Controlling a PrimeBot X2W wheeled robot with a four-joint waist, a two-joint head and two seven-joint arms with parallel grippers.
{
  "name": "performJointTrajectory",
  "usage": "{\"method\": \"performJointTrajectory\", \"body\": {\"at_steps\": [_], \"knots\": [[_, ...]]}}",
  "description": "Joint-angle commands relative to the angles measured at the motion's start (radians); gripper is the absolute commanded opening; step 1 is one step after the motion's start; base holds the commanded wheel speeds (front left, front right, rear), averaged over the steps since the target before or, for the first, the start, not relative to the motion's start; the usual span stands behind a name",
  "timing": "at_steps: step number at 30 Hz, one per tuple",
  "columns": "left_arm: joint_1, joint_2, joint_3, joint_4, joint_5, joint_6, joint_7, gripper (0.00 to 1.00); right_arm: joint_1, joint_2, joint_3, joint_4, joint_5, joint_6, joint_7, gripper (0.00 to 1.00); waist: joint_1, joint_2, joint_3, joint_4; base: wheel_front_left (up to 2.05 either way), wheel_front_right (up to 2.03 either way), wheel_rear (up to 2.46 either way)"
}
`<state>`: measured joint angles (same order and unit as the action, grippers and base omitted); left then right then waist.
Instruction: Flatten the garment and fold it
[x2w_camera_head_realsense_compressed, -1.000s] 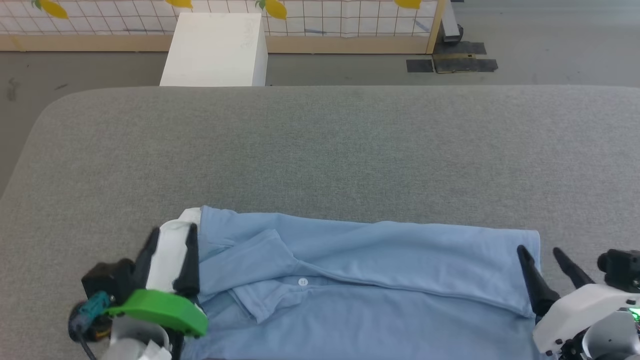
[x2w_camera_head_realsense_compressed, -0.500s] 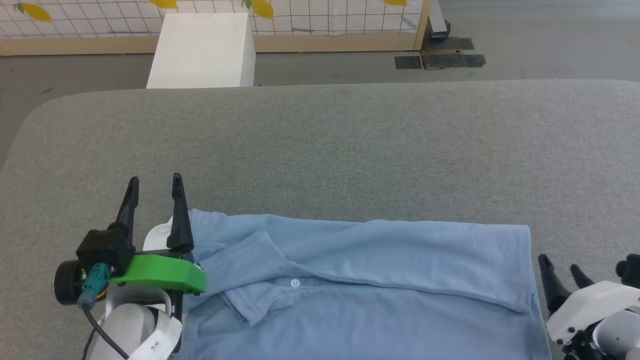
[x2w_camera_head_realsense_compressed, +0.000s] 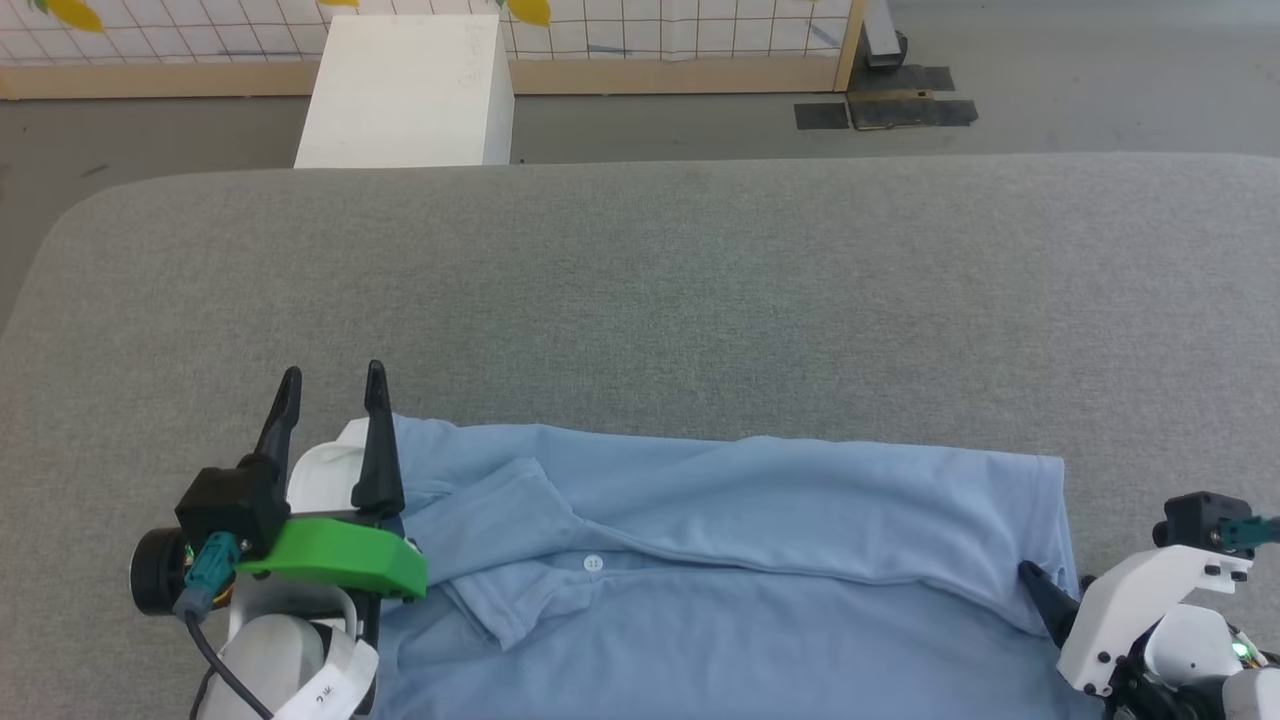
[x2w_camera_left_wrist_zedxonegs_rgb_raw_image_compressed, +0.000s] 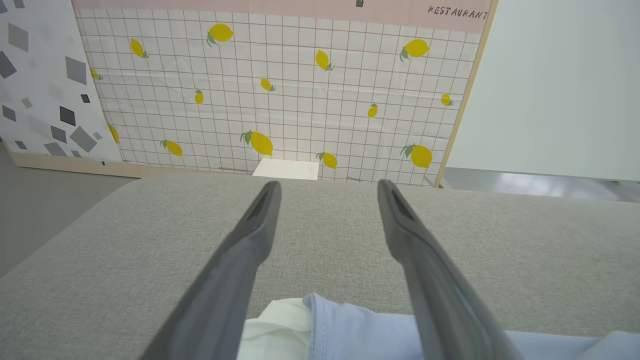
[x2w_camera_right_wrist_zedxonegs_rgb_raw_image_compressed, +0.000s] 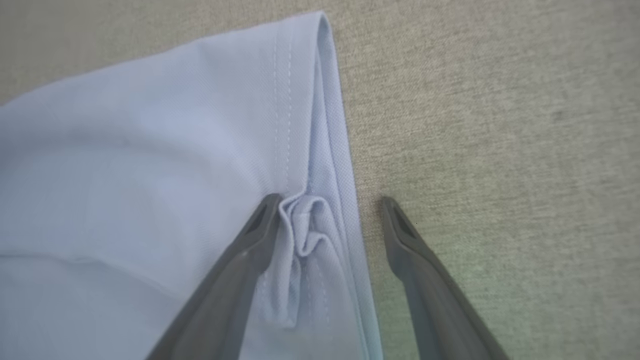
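Observation:
The garment (x2w_camera_head_realsense_compressed: 760, 540), a light blue polo shirt, lies across the near part of the grey padded table (x2w_camera_head_realsense_compressed: 640, 280), with a lengthwise fold and its white button (x2w_camera_head_realsense_compressed: 593, 563) showing. Its white collar lining (x2w_camera_head_realsense_compressed: 325, 470) sticks out at the left end. My left gripper (x2w_camera_head_realsense_compressed: 332, 378) hovers open above that collar end, holding nothing. In the left wrist view its fingers (x2w_camera_left_wrist_zedxonegs_rgb_raw_image_compressed: 250, 250) point over the table, with the garment (x2w_camera_left_wrist_zedxonegs_rgb_raw_image_compressed: 350, 330) below them. My right gripper (x2w_camera_right_wrist_zedxonegs_rgb_raw_image_compressed: 330, 200) is open astride the right hem. One finger (x2w_camera_right_wrist_zedxonegs_rgb_raw_image_compressed: 250, 250) presses a small wrinkle into the garment (x2w_camera_right_wrist_zedxonegs_rgb_raw_image_compressed: 150, 150), the other rests on the table.
A white box (x2w_camera_head_realsense_compressed: 405, 90) stands on the floor beyond the table's far edge, in front of a lemon-patterned tiled panel (x2w_camera_left_wrist_zedxonegs_rgb_raw_image_compressed: 300, 90). Dark tape patches (x2w_camera_head_realsense_compressed: 885, 108) mark the floor at the back right. The grey table stretches bare beyond the shirt.
My left gripper has lifted off the white collar lining and moved farther out. My right gripper drew back from the hem, then came in lower onto it. The camera has shifted slightly.

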<state>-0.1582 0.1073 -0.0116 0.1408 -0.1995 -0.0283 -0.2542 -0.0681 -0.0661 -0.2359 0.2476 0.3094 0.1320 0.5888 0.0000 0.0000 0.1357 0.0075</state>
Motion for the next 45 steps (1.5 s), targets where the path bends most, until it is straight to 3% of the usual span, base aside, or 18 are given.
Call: {"method": "performJointTrajectory", "body": {"at_steps": [1,2,3,4,6,7,13,17,26,33,40,45], "knots": [[-0.005,-0.007,0.006,0.003,0.017,-0.009,-0.008,1.00,0.018,0.016,0.023,0.017,0.015,-0.001,0.040,1.00,0.0000,0.0000,0.002,0.001,0.00,0.00,0.00],[-0.006,-0.010,0.010,0.004,0.020,-0.013,-0.008,1.00,0.024,0.016,0.027,0.010,0.022,-0.001,0.058,1.00,0.0000,0.0000,0.003,0.001,0.00,0.00,0.00],[-0.007,-0.012,0.013,0.005,0.022,-0.016,-0.008,1.00,0.028,0.016,0.030,0.005,0.026,-0.001,0.072,0.93,0.0000,0.0000,0.004,0.001,0.00,0.00,0.00],[-0.008,-0.015,0.017,0.007,0.025,-0.020,-0.008,1.00,0.033,0.016,0.035,-0.003,0.032,-0.001,0.087,0.44,0.0000,0.0000,0.005,0.001,0.00,0.00,0.00],[-0.009,-0.019,0.022,0.008,0.031,-0.026,-0.008,1.00,0.036,0.016,0.039,-0.024,0.036,-0.001,0.092,0.08,0.0000,0.0000,0.007,0.000,0.00,0.00,0.00],[-0.009,-0.020,0.025,0.009,0.033,-0.029,-0.008,1.00,0.037,0.016,0.039,-0.030,0.037,-0.001,0.095,0.00,0.0000,0.0000,0.007,-0.001,0.00,0.00,0.00],[-0.006,-0.030,0.041,0.014,0.043,-0.041,-0.008,1.00,0.032,0.016,0.022,-0.072,0.029,-0.001,0.080,0.00,0.0000,0.0000,0.005,-0.004,0.00,0.00,0.00],[-0.004,-0.036,0.050,0.018,0.046,-0.047,-0.008,1.00,0.007,0.016,-0.045,-0.086,-0.005,-0.001,0.037,0.00,0.0000,0.0000,0.004,-0.007,0.00,0.00,0.00],[0.000,-0.048,0.060,0.019,0.047,-0.053,-0.008,1.00,-0.066,0.016,-0.295,-0.066,-0.195,-0.001,-0.053,0.00,0.0000,0.0000,0.007,0.003,0.00,0.00,0.00],[0.004,-0.053,0.062,0.018,0.049,-0.056,-0.008,1.00,-0.091,0.016,-0.402,-0.084,-0.363,-0.001,-0.109,0.00,0.0000,0.0000,0.010,0.004,0.00,0.00,0.00],[0.011,-0.055,0.064,0.024,0.054,-0.061,-0.008,1.00,-0.059,0.016,-0.350,-0.155,-0.392,-0.001,-0.060,0.00,0.0000,0.0000,-0.010,0.003,0.00,0.00,0.00],[0.019,-0.056,0.063,0.027,0.058,-0.064,-0.008,1.00,0.024,0.016,-0.190,-0.351,-0.298,-0.001,0.089,0.00,0.0000,0.0000,-0.026,0.004,0.00,0.00,0.00]]}}
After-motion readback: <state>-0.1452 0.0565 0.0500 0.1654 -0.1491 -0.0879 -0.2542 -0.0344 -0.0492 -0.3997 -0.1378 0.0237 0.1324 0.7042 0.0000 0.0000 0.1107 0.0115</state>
